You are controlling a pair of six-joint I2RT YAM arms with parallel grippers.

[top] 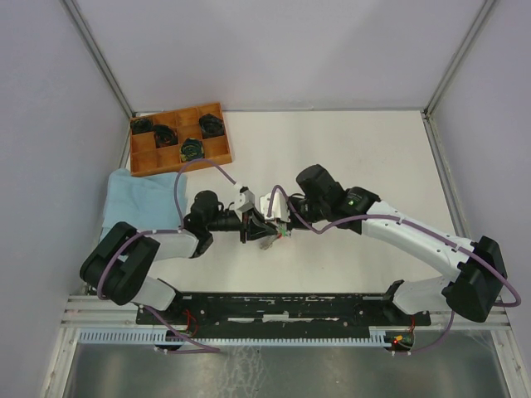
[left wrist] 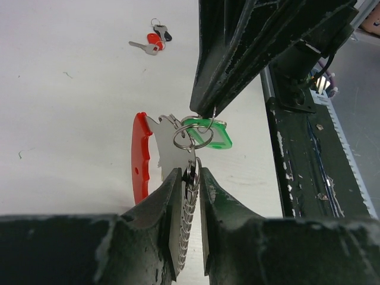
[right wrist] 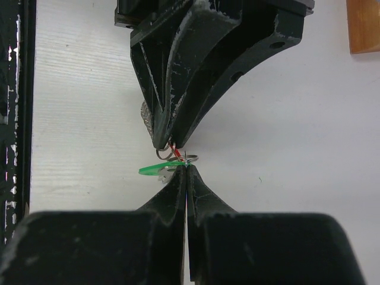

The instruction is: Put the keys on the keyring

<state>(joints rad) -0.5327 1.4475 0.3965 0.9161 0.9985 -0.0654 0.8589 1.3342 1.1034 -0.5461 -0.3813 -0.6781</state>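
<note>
The keyring hangs between both grippers above the white table. In the left wrist view its silver chain (left wrist: 189,208) and a flat metal tag (left wrist: 172,151) sit between the jaws of my left gripper (left wrist: 190,173), which is shut on them, and the red strap (left wrist: 141,155) hangs to the left. Two small metal rings (left wrist: 193,138) link to the green-headed key (left wrist: 215,135). My right gripper (left wrist: 206,111) comes down from above, shut on that key's ring. In the right wrist view, its tips (right wrist: 187,166) pinch at the green key (right wrist: 159,170). From above, the grippers meet (top: 264,224).
Two loose keys, one red-headed (left wrist: 154,41), lie on the table farther off. A wooden tray (top: 178,138) with dark coils stands at the back left, and its corner shows (right wrist: 363,27). A light blue cloth (top: 137,195) lies behind and partly under the left arm.
</note>
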